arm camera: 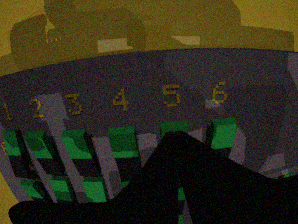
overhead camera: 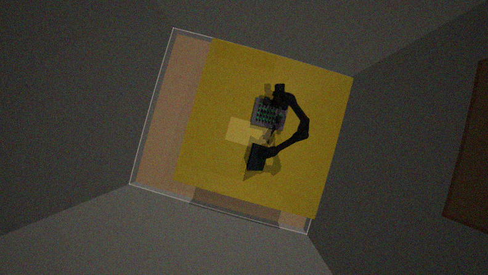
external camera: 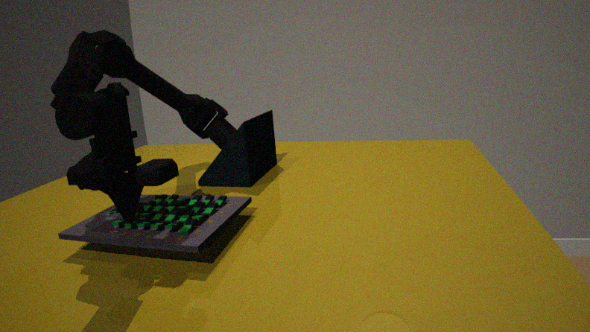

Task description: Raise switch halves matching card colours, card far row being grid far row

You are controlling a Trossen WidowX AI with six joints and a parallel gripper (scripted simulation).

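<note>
The grey switch panel (overhead camera: 252,119) (external camera: 185,243) (arm camera: 140,75) carries rows of green and black rocker switches. My gripper (external camera: 129,220) (arm camera: 174,139) is shut and empty, pointing down at the far-row switch of column 5. That switch's green far half (arm camera: 174,126) shows just beyond the fingertips; its dark near half is hidden. Whether the tips touch it is not clear. The column 4 switch (arm camera: 121,142) and column 6 switch (arm camera: 223,134) stand either side. The small card (external camera: 110,212) is mostly hidden behind the gripper in the exterior view; only a sliver shows at the wrist view's right edge.
Yellow numbers 1 to 6 mark the columns along the panel's far edge. The panel lies on the yellow table top (overhead camera: 218,85) (external camera: 371,231). The dark arm base (overhead camera: 256,158) (external camera: 247,161) stands on the near side of the panel. Arm shadows fall across the panel and table.
</note>
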